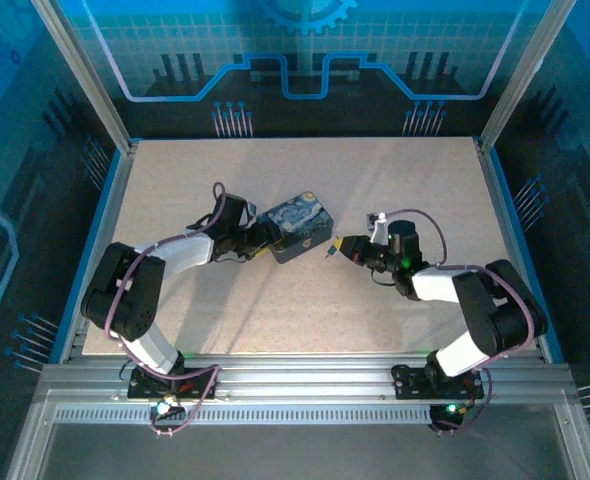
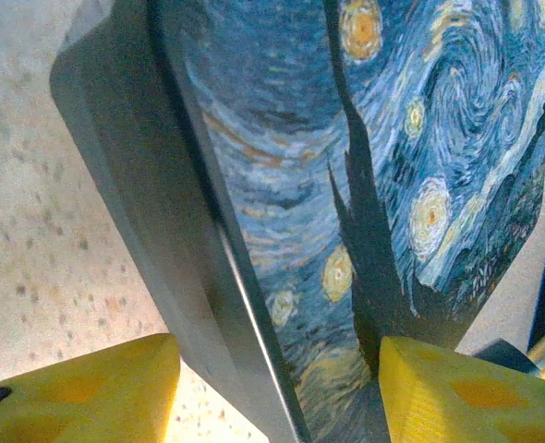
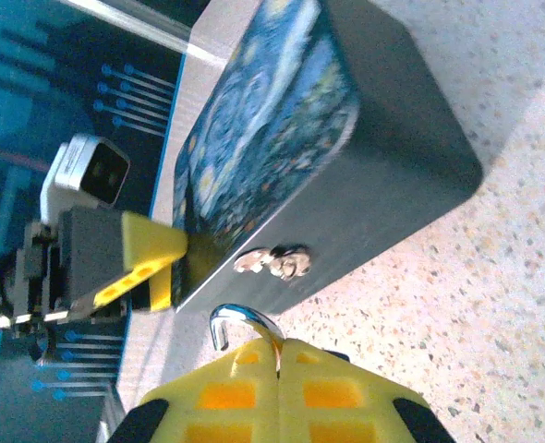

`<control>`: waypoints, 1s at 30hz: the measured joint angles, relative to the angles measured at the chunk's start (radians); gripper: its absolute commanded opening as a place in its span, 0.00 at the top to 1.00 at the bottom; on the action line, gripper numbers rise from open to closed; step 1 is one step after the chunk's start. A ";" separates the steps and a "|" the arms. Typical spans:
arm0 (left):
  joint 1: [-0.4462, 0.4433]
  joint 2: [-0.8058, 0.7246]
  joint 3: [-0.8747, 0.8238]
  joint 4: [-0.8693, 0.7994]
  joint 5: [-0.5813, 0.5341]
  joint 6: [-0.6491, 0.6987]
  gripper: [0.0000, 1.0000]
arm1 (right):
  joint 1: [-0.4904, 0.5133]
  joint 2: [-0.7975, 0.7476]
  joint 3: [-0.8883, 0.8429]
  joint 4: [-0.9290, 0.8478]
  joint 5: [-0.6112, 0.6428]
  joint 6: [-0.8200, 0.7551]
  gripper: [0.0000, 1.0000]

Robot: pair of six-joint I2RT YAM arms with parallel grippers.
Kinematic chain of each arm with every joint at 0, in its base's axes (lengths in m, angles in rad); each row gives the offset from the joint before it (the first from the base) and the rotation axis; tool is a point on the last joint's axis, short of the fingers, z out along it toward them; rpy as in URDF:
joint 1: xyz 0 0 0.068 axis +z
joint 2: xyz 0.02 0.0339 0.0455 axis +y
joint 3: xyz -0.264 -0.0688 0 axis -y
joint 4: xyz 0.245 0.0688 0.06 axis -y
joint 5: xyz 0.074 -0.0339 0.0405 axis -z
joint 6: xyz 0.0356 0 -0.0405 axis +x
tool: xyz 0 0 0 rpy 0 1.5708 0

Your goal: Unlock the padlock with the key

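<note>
The padlock [image 3: 242, 322] is pinched in my right gripper [image 3: 279, 355], whose yellow fingers are shut together. Its shiny shackle, a hook with one free end, and part of its blue body stick out past the fingertips. It hangs just short of the small metal hasp [image 3: 274, 262] on the grey side of the starry-print box [image 3: 282, 120]. From above, the padlock [image 1: 328, 251] is a speck between my right gripper [image 1: 342, 249] and the box [image 1: 297, 226]. My left gripper [image 2: 280, 369] is at the box's [image 2: 383, 157] left corner, one finger over the lid and one beside the box. The key is hidden.
The box lies mid-table on the speckled beige tabletop [image 1: 395, 180]. Blue rails and enclosure walls [image 1: 505, 200] border the table. Bare tabletop lies behind and in front of both arms.
</note>
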State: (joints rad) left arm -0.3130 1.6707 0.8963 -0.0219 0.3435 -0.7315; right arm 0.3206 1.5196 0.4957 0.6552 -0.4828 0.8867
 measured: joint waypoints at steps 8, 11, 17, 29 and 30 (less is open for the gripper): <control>0.047 0.097 0.111 -0.011 0.005 0.067 0.35 | -0.016 -0.190 0.062 -0.359 -0.042 -0.222 0.95; 0.056 0.115 0.130 -0.010 0.004 0.085 0.26 | -0.016 -0.244 0.064 -0.475 -0.050 -0.282 0.95; 0.061 0.101 0.124 -0.014 -0.037 0.110 0.17 | -0.016 -0.325 0.111 -0.742 -0.048 -0.384 0.95; 0.062 -0.372 -0.138 0.049 -0.196 0.111 0.04 | -0.006 -0.364 0.167 -1.075 -0.005 -0.487 0.95; 0.061 -0.414 -0.161 0.046 -0.211 0.110 0.03 | 0.002 -0.356 0.169 -1.093 0.009 -0.492 0.95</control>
State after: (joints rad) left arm -0.2516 1.2568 0.7349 0.0238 0.1329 -0.6212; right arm 0.3229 1.1633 0.6647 -0.4377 -0.4740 0.3946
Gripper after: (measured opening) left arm 0.960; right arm 0.050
